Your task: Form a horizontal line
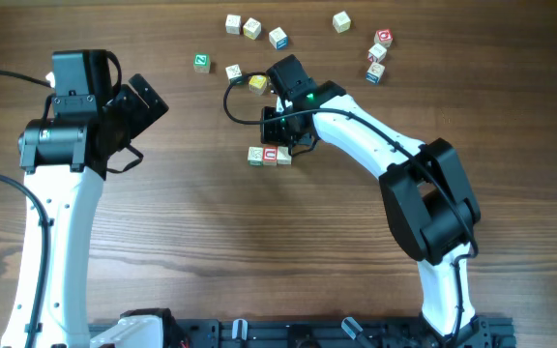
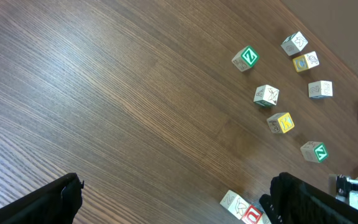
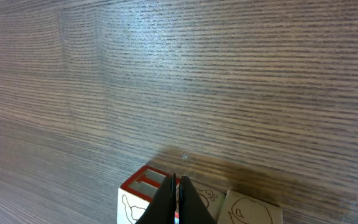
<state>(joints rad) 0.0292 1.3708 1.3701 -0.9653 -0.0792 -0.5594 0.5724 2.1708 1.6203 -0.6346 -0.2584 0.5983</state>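
Observation:
The horizontal line (image 1: 270,155) is a row of three touching cubes at mid-table: green-trimmed left, red-marked middle, plain pale right. My right gripper (image 1: 281,144) hangs just behind and over the row. In the right wrist view its fingers (image 3: 174,190) are shut together, tips over the red-marked cube (image 3: 140,185), with a pale cube (image 3: 253,213) beside it. They grip nothing. My left gripper (image 1: 145,100) is open and empty at the far left. In the left wrist view (image 2: 179,208) the line's end (image 2: 241,206) shows by the right finger.
Loose cubes lie scattered behind the row: a green one (image 1: 201,62), a yellow one (image 1: 257,83), pale ones (image 1: 251,28), and a cluster with red marks at the back right (image 1: 377,53). The right arm's black cable (image 1: 232,101) loops near the yellow cube.

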